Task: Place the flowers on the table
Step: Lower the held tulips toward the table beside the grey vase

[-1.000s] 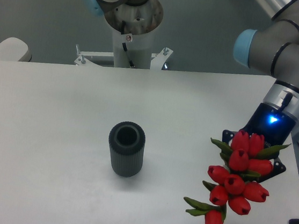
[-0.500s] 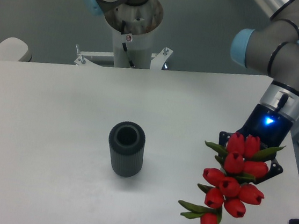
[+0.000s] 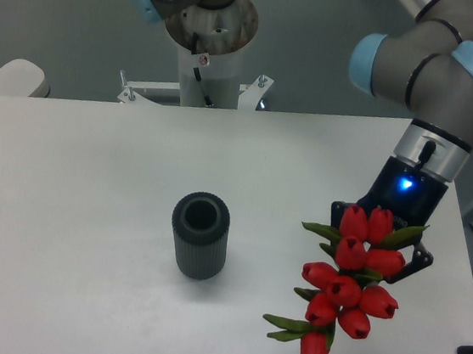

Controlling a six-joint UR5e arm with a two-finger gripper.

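**Flowers Out of the Vase, Not Yet Set Down**

The tabletop (image 3: 91, 178) is a wide, plain white surface with rounded corners. Near its centre stands the vase (image 3: 199, 235), a dark grey ribbed cylinder, upright, with an open and vacant mouth. The flowers are well apart from it, toward the right edge of the tabletop.

The UR5e arm (image 3: 433, 67) reaches in from the upper right, with a blue indicator lit on the wrist. The gripper (image 3: 379, 236) sits directly behind the blooms. The fingers, behind the tulip heads and leaves, are clenched on the stems.

Progress assessment: removal from the vase is complete. Placement remains. The bunch is carried at the gripper rather than lying flat, though contact with the tabletop cannot be confirmed. Lowering and release are judged to be the outstanding steps.

The flowers (image 3: 344, 283) are a bunch of about nine red tulips with green leaves projecting left and right. The heads point down toward the camera. The stems and any tie are not visible.
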